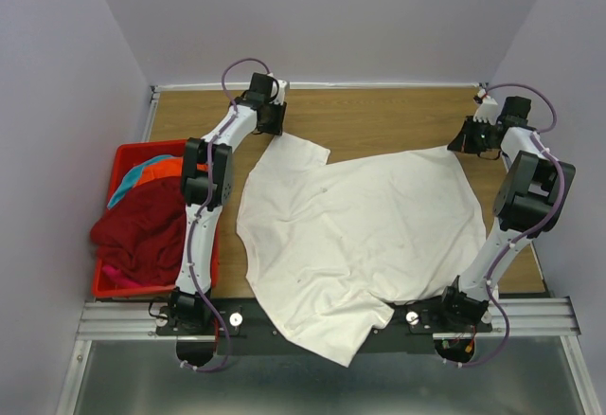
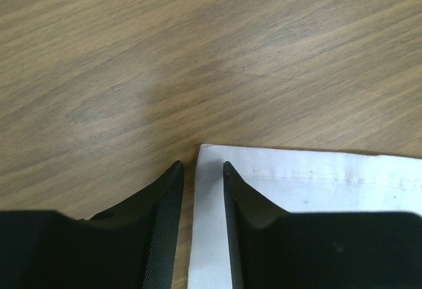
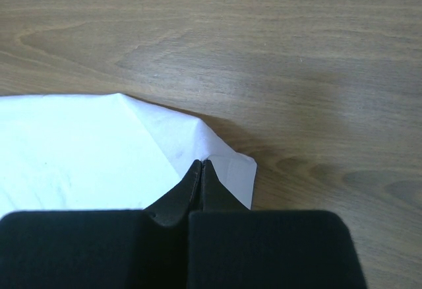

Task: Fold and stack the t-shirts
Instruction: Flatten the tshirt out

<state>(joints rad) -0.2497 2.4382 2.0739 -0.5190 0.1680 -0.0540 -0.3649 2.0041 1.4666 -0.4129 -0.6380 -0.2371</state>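
White t-shirt (image 1: 360, 235) is lying spread on the table (image 1: 379, 117), overhanging its near edge. Right gripper (image 3: 202, 165) is pinching the far-right corner. Left gripper (image 2: 200, 170) is standing parted astride the far-left corner. Risk: the left jaws are catching only the hem, so it may slip free.
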